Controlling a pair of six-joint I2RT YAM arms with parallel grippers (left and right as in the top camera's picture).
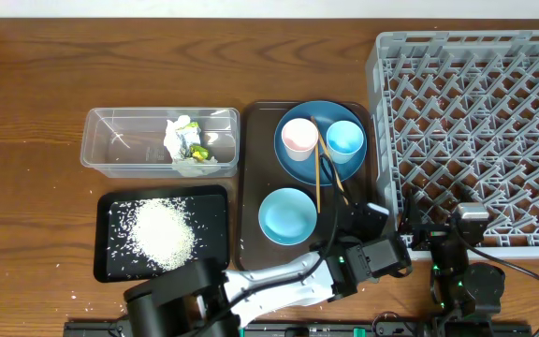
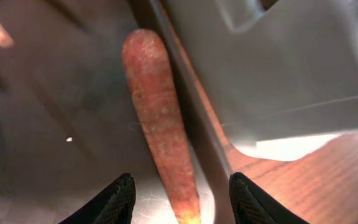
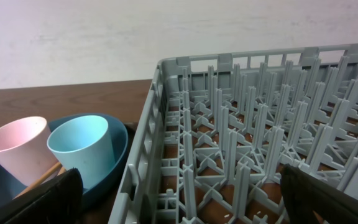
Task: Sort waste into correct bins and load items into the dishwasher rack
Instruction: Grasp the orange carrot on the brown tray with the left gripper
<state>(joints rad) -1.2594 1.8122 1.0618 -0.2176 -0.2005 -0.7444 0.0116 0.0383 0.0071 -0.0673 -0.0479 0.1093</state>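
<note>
Overhead, your tissue (image 1: pixel 183 138) sits in the clear tub (image 1: pixel 110 150), the rice (image 1: pixel 164 234) is piled on the black tray (image 1: pixel 110 267), and the left claw (image 1: pixel 371 217) is down at the brown serving tray's (image 1: pixel 255 187) corner by the rack (image 1: pixel 475 112). Left wrist: the carrot (image 2: pixel 157 118) lies on that tray along its rim, with the claw open either side of its near end, not pinching. Right wrist: the right claw (image 3: pixel 185 199) is spread wide, facing the rack, with the pink cup (image 3: pixel 17 146) and light-blue cup (image 3: pixel 82 149) on the blue plate (image 3: pixel 114 168) to its left.

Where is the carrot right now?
In the left wrist view the carrot lies on the brown tray along its rim, next to the grey rack, its tip between the fingers of the open left gripper. Overhead, that arm hides it.
</note>
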